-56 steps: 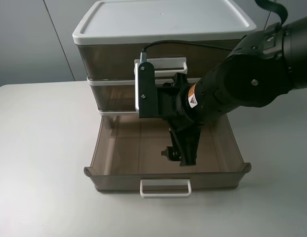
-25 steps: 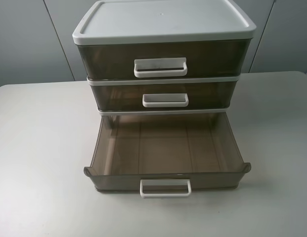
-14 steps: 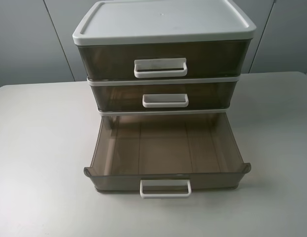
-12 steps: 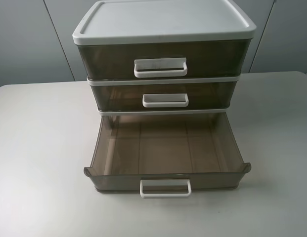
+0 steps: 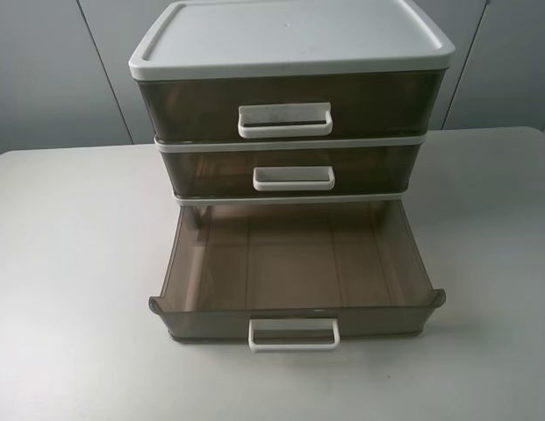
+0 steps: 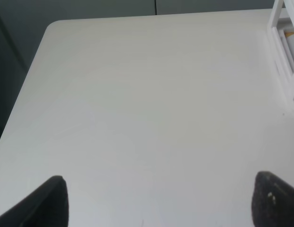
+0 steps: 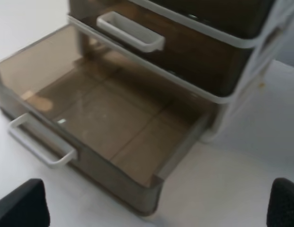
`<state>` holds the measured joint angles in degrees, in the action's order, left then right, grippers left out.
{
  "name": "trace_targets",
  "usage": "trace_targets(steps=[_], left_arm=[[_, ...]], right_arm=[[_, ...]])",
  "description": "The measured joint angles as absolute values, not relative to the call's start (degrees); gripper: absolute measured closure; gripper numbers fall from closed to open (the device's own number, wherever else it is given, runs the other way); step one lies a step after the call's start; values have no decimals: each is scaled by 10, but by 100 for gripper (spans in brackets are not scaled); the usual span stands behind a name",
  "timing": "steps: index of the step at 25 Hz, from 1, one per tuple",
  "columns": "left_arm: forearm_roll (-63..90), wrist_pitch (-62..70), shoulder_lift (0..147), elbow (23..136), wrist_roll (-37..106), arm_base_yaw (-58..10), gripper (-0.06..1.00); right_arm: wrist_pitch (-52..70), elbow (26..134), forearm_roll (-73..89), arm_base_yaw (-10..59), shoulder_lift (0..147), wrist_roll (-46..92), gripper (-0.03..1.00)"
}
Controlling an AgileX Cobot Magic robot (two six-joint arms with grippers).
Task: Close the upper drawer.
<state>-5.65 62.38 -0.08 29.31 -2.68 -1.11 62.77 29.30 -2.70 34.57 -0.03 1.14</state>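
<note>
I see the white table (image 5: 70,263) filling most of the overhead view, with the three-tier cabinet (image 5: 290,39) standing at its far middle under a pale lid. The lowest drawer (image 5: 290,263) is pulled fully out toward me, bare inside, its white handle (image 5: 294,334) at the near edge. Above it, the upper drawer (image 5: 290,171), the middle tier of smoky brown plastic, sits pushed in flush with the frame, its white loop handle (image 5: 294,178) facing front. The tallest top drawer (image 5: 290,105) is also flush.

Neither arm appears overhead. In my left wrist view the left gripper (image 6: 158,198) hovers over bare table with its fingertips (image 6: 52,198) set wide apart, holding nothing. In my right wrist view the right gripper (image 7: 156,203) is near the open lowest drawer, fingertips (image 7: 23,203) likewise spread, empty.
</note>
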Motion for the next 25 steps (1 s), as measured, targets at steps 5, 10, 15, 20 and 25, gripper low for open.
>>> trace_targets(steps=[5, 10, 15, 20, 25], left_arm=[[-57, 624, -1, 293, -27, -11, 20], [-57, 624, -1, 293, -27, -11, 20], [-57, 624, -1, 293, -27, -11, 20], [-57, 624, -1, 293, -27, -11, 20], [-57, 624, -1, 293, -27, -11, 20]], right_arm=[[628, 293, -32, 173, 0, 10, 27], [628, 293, -34, 24, 0, 10, 27], [628, 293, -34, 7, 0, 9, 27], [628, 293, -34, 11, 0, 0, 27], [628, 293, -34, 11, 0, -6, 27]])
